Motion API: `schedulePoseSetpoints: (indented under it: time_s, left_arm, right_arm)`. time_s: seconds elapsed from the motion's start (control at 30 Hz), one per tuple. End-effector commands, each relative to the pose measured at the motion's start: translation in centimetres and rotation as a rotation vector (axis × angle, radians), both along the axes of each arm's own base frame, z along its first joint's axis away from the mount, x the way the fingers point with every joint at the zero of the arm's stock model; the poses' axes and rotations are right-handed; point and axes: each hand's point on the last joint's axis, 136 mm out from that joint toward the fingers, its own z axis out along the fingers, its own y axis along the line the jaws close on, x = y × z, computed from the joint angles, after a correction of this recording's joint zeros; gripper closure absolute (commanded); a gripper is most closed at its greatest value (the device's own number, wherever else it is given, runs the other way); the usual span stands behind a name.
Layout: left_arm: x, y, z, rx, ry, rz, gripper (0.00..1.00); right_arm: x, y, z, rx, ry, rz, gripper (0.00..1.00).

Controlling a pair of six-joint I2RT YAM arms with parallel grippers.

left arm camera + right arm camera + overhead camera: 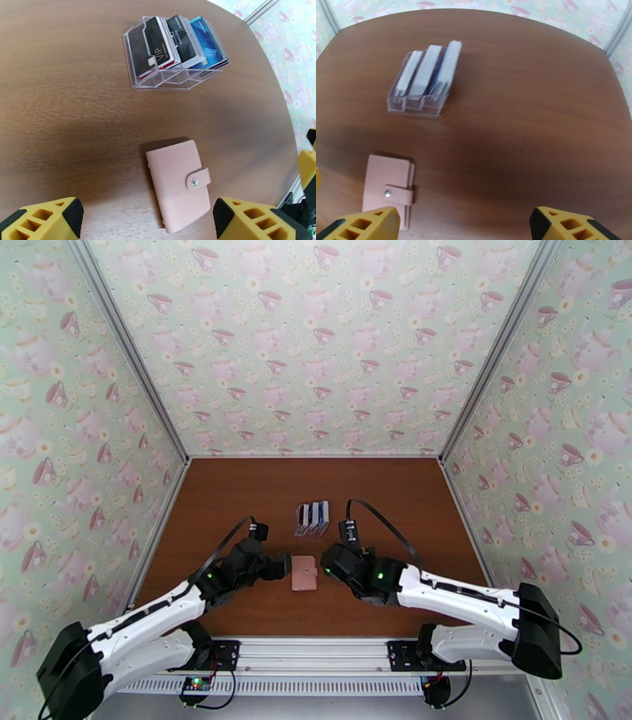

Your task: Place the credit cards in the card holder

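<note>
Left pincer (282, 566): released, yellow fingers (43, 219) spread wide, grasps nothing; hangs low just left of the card holder (304, 572). Right pincer (329, 562): likewise released, fingers (568, 225) far apart with bare table (237, 500) showing between them, grasps nothing; sits low just right of the card holder. Whether either one touches the pink cover: cannot tell from the overhead view.

Card holder: lies flat and closed between the two pincers, midway across the table's width, nearer the near edge than the far one. Snap tab (198, 179) fastened across the front cover; long sides point toward the far edge.

Credit cards (177, 39): stand on edge in the slots of a clear rack (166, 81), black ones at one end, a blue one at the other, more black ones between.

Rack: rests near the table's centre, just beyond the card holder toward the far edge, apart from it with bare wood between, well away from both side edges.
</note>
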Motion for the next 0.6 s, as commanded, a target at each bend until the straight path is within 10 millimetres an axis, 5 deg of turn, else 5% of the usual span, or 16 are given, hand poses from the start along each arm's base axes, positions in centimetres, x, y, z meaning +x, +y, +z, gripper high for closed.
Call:
schedulePoseSetpoints:
  time_s: [0.0,0.57]
  left_arm:
    - [-1.1,0.4,-0.7,-0.008,0.043,0.014,0.12]
    - [-2.7,-1.0,-4.7,-0.034,0.161,-0.003,0.43]
  right_arm:
    - [-0.2,2.2,-0.5,0.046,0.039,0.025,0.12]
    - [-0.6,8.2,-4.2,0.024,0.150,0.105,0.43]
